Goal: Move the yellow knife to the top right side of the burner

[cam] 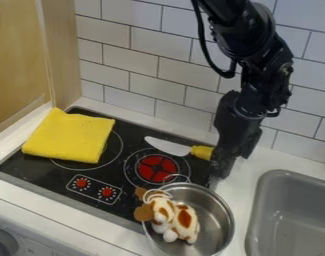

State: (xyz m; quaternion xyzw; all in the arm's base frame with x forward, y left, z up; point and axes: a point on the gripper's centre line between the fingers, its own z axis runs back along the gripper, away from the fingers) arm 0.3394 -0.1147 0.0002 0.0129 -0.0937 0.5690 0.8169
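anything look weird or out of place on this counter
Yes: a stuffed toy lies in the metal pot, one brown part poking past the rim, odd for cookware. A yellow cloth partly covers the left burner, an unusual spot for fabric. I see no spill or damage.

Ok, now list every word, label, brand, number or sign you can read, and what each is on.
No readable text.
Stove panel: white ray-like marks around two red knobs, no letters I can make out.
Dial: faint marks beside it, too small to read.
Knife: none visible.
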